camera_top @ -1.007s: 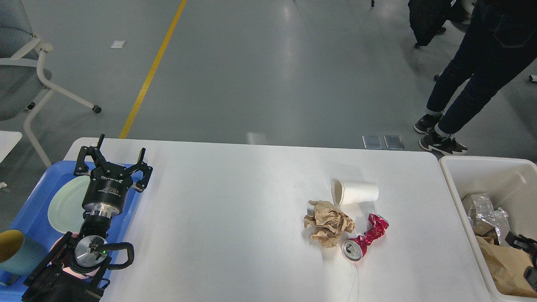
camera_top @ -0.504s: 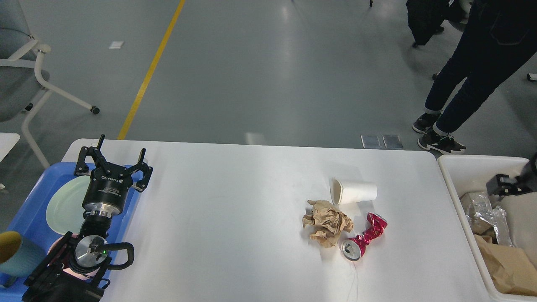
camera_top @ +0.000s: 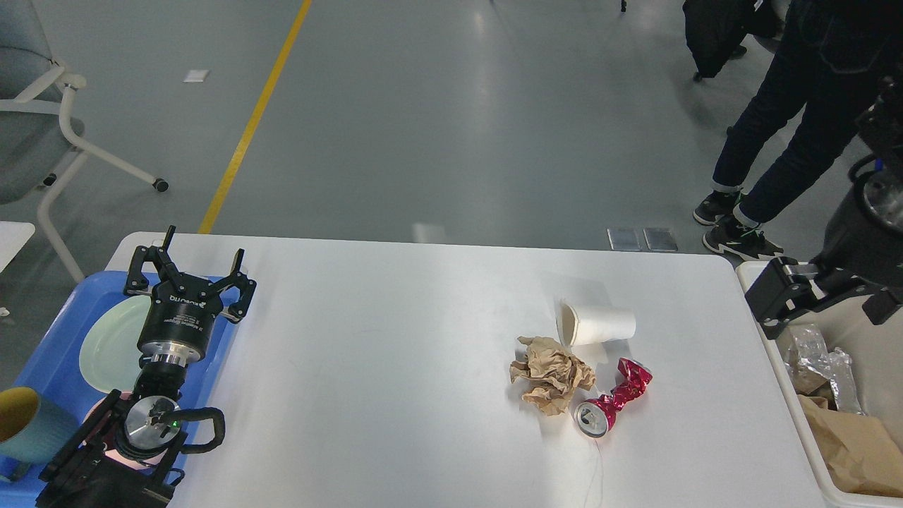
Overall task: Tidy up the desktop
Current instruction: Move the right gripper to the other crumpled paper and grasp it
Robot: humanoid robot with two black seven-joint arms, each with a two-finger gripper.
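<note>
The white desktop [camera_top: 388, 353] holds three pieces of litter right of centre: a white paper cup [camera_top: 600, 324] on its side, a crumpled brown paper [camera_top: 554, 374] and a crushed red can [camera_top: 614, 402]. My left gripper [camera_top: 187, 271] is open and empty above the right edge of the blue tray [camera_top: 49, 353], far left of the litter. My right gripper [camera_top: 832, 307] hangs above the far-left corner of the off-white bin [camera_top: 804, 437]. Its fingers look spread and empty.
The bin at the right holds crumpled foil [camera_top: 822, 360] and brown paper [camera_top: 853, 444]. The tray holds a pale green plate [camera_top: 106, 346] and a teal cup [camera_top: 25, 423]. A person [camera_top: 776, 141] stands beyond the far right corner. A chair [camera_top: 42, 120] is at the far left.
My right arm has risen out of the bin and now hangs above its far-left corner. The left arm and the litter have not moved.
</note>
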